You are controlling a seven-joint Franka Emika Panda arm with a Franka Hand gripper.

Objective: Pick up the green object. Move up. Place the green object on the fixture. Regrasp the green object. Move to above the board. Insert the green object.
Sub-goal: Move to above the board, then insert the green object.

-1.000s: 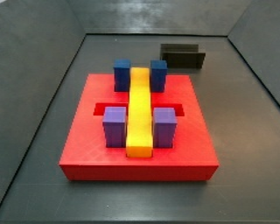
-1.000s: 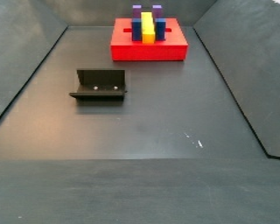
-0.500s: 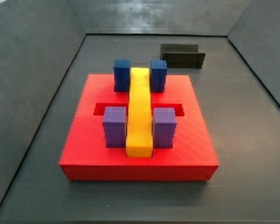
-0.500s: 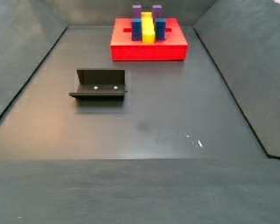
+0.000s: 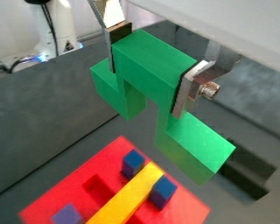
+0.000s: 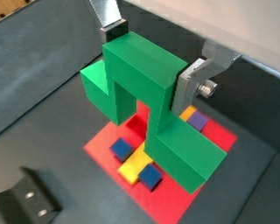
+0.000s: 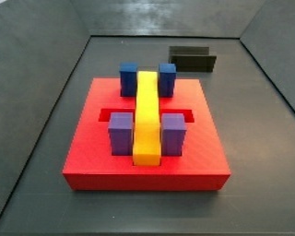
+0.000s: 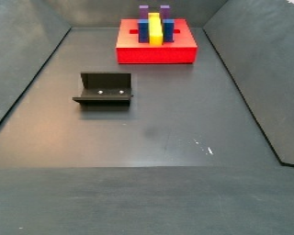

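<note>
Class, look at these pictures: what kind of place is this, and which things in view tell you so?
Probably a robot test cell or lab bench, not a home. Dark walls enclose a bare grey floor; on it stand a black fixture and a red board of coloured blocks. In both wrist views, the gripper holds a green object above the board.

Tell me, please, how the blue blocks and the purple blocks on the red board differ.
Colour: the blue blocks are blue and the purple blocks violet. Place: in a side view the blue pair stands at the board's end nearer the fixture, the purple pair at the other end. Both pairs flank the yellow bar. The gripper holds the green object above the board.
</note>
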